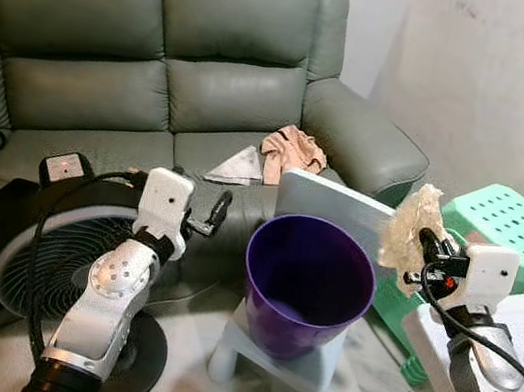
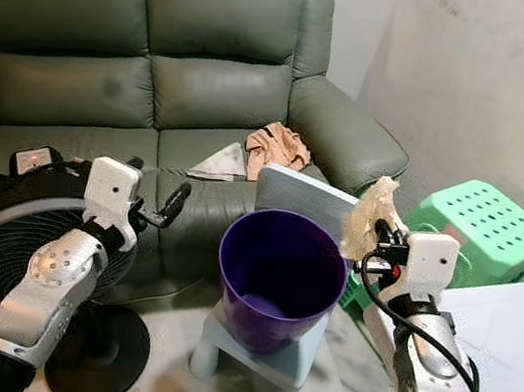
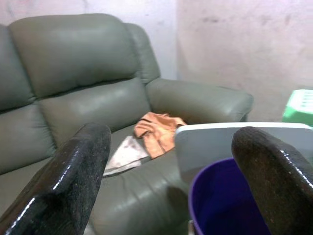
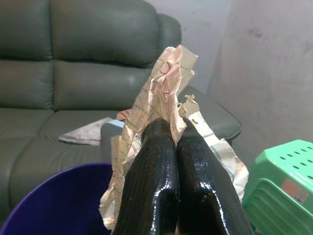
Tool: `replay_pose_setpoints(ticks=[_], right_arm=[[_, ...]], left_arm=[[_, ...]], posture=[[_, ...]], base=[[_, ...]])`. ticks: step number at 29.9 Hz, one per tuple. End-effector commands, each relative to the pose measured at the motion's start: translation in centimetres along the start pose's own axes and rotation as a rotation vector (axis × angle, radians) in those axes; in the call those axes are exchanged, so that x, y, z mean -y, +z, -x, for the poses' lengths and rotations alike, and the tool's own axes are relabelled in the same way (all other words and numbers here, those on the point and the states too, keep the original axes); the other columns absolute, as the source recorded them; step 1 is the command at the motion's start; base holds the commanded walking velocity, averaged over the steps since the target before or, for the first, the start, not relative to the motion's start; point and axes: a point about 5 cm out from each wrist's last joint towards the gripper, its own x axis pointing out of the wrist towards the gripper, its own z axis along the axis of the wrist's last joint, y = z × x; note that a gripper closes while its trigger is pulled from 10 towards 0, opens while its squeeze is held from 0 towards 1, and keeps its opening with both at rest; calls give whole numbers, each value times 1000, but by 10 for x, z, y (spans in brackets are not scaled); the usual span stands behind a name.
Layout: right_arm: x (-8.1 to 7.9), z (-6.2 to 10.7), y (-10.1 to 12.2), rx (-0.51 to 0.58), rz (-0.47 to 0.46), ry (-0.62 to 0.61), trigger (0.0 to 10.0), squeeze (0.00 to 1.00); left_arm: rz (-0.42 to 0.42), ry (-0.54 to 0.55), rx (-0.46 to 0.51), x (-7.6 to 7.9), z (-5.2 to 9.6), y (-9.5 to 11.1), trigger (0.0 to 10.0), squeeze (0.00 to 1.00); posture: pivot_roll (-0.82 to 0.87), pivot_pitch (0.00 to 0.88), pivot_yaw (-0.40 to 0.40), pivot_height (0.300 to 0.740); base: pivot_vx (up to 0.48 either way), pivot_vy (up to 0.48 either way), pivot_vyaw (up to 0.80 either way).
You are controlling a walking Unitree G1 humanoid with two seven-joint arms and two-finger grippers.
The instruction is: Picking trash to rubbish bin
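A purple bin [image 1: 307, 285] stands on a small pale stool [image 1: 297, 370] in front of the sofa. My right gripper [image 1: 424, 240] is shut on a crumpled beige paper wrapper [image 1: 409, 225], held just above the bin's right rim; the wrist view shows the paper [image 4: 161, 93] pinched between both black fingers [image 4: 151, 181]. My left gripper [image 1: 216, 213] is open, raised left of the bin, with nothing between its fingers [image 3: 73, 171]. On the sofa seat lie a crumpled orange piece [image 1: 292, 151] and a flat grey-white piece [image 1: 237, 166].
A grey-green leather sofa [image 1: 145, 54] spans the back. A black floor fan [image 1: 49, 250] stands at my left, under the left arm. Stacked green plastic stools [image 1: 511, 225] sit at right by the wall. A pale flat board [image 1: 342, 205] leans behind the bin.
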Motion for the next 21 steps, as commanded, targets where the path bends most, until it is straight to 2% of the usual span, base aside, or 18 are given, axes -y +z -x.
replay_pose_setpoints(ticks=[1,4,6,11,21], right_arm=[[-1,-3,0,-16,10,33,10000,0],[0,-7,0,-20,16,47,10000,0],[-2,-15,-1,-34,18,62,10000,0],[-4,-25,-4,-62,-12,69,10000,0],[-12,-55,-9,-96,-74,84,10000,0]], left_arm=[[-17,-33,26,6,2,5,10000,0],[0,-47,22,11,5,5,10000,0],[7,-88,21,22,12,3,10000,0],[22,-154,17,34,20,0,10000,0],[19,-175,30,52,36,3,10000,0]], posture=[[44,15,-59,740],[49,21,-62,740],[59,33,-73,740],[69,45,-84,740],[105,94,-131,740]], base=[[0,0,0],[0,0,0],[0,0,0],[0,0,0],[0,0,0]])
